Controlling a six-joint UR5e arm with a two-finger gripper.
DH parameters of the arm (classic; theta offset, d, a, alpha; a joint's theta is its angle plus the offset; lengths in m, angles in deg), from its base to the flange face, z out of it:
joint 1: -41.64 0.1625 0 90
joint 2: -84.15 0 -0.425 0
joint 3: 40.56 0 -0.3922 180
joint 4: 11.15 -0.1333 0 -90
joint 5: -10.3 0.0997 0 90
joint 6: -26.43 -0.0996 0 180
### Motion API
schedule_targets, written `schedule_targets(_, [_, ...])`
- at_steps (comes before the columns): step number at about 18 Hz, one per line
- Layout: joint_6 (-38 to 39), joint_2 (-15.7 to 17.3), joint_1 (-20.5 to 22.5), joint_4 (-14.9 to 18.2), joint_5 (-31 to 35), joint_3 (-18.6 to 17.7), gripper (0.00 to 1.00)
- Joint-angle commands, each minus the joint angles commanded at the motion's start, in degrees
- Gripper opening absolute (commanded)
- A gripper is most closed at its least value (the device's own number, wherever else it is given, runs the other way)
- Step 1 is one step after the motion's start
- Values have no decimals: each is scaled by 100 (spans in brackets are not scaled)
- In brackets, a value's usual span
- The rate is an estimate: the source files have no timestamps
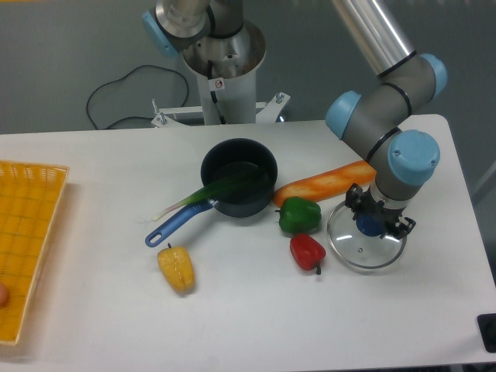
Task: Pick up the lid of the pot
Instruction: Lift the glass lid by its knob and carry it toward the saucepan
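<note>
- A smooth white table fills most of the view, with a dark grey area behind it where a thin black cable curves.
- Above the table's far edge stands grey and blue jointed equipment, partly cut off by the top of the view.
- The round, clear glass pot lid with a thin metal rim is at the right of the table, its blue knob uppermost. Whether the rim touches the tabletop is too hard to tell.
- The black and silver two-finger gripper reaches down from the upper right, its fingers closed around the knob from either side, grasping the lid.
- Just beside the lid, on its left, lie a dark green toy pepper and a red toy pepper, the red one nearer the camera.
- A long orange toy baguette lies slantwise behind the green pepper, between the pot and the gripper.
- The deep black pot has a blue handle pointing to the lower left; a long green and white toy leek leans over its rim.
- A yellow toy vegetable lies below the handle, well apart from the lid.
- A yellow-orange slatted plastic crate runs along the left edge.
</note>
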Motion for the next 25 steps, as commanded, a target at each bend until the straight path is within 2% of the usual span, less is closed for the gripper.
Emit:
schedule_targets(5, [-386,264,-35,291,0,18,58])
schedule_targets(11, [-404,703,-298,634,-236,9,58])
schedule_targets(15, [-396,1002,-544,661,-457,-44,58])
schedule_targets(21, [-159,1222,-852,635,-563,-254,58])
schedule_targets(25, [8,1231,-958,643,-554,-298,58])
